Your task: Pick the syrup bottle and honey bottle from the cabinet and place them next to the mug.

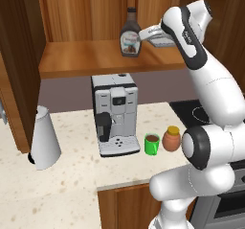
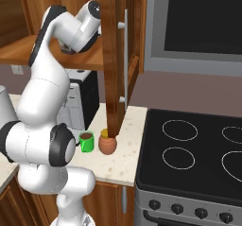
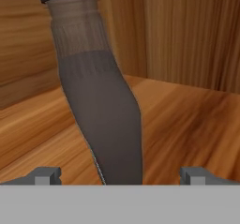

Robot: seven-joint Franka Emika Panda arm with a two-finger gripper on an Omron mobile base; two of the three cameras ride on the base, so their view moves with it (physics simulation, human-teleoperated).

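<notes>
- syrup bottle (image 1: 129,34) stands upright on the cabinet (image 1: 95,58) shelf, upper centre of the left base view; dark body, black cap, pale label
- gripper (image 1: 141,35) at the bottle's right side in the left base view, level with its body; jaws spread wide, nothing pinched
- hand view: bottle (image 3: 96,96) runs tilted through the centre, between the two fingertips (image 3: 44,175) at the bottom corners, wood shelf behind
- honey bottle (image 1: 171,139) on the counter (image 1: 72,185), just right of the mug (image 1: 152,144), lower centre-right of the left base view
- mug just beside the coffee machine (image 1: 115,113) tray
- white kettle (image 1: 42,138) at left, well apart
- right base view: mug (image 2: 86,142) and honey bottle (image 2: 107,143) at the foot of the cabinet door, stove (image 2: 194,159) at right
</notes>
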